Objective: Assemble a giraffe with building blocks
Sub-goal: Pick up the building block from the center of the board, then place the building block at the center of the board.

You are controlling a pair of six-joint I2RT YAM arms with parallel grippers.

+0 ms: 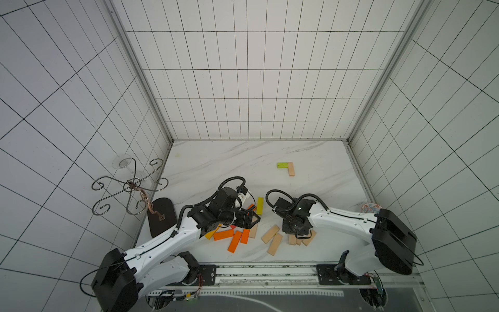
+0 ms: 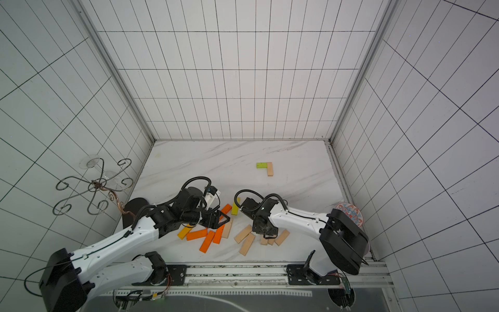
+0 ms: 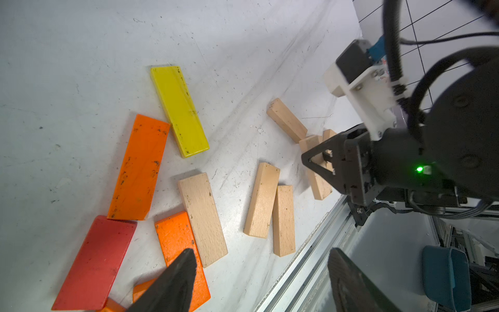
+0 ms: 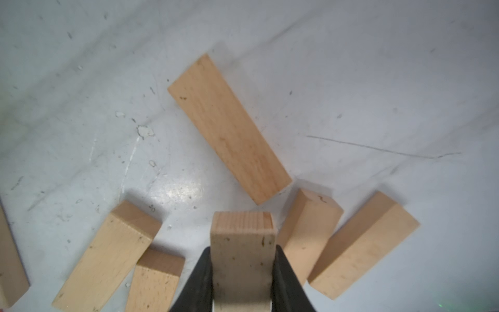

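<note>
The right jaws are closed on a plain block (image 4: pixel 243 243), with one finger (image 4: pixel 197 283) pressed on each long side. This block is in the plain pile at 5 o'clock on the bench (image 1: pixel 243 162). I cannot tell if its lower end touches the bench. Neighbours (image 4: pixel 307 232) crowd it: two just beside it on one side, two on the other, and a flat one ahead, near but apart.

The left jaws are open and hold nothing. They hang over the coloured pile at 7 o'clock, one finger (image 3: pixel 172 283) above an orange block (image 3: pixel 175 237). A red block (image 3: pixel 97 264) and a yellow block (image 3: pixel 178 110) lie flat there.

At 1 o'clock, well apart from the piles, a green block (image 1: pixel 282 164) and a pale block (image 1: pixel 290 169) touch and make an L.

The bench has a white marble pattern, scratched and speckled. White walls (image 1: pixel 256 81) with black grid lines close three sides, and a metal rail (image 1: pixel 270 270) runs along 6 o'clock. At the 9 o'clock edge are a wire stand (image 1: pixel 129 186), a glass (image 1: pixel 122 162) and a dark board (image 1: pixel 162 218). At 4 o'clock a patterned plate (image 2: pixel 351 213) is partly hidden by the right arm.
</note>
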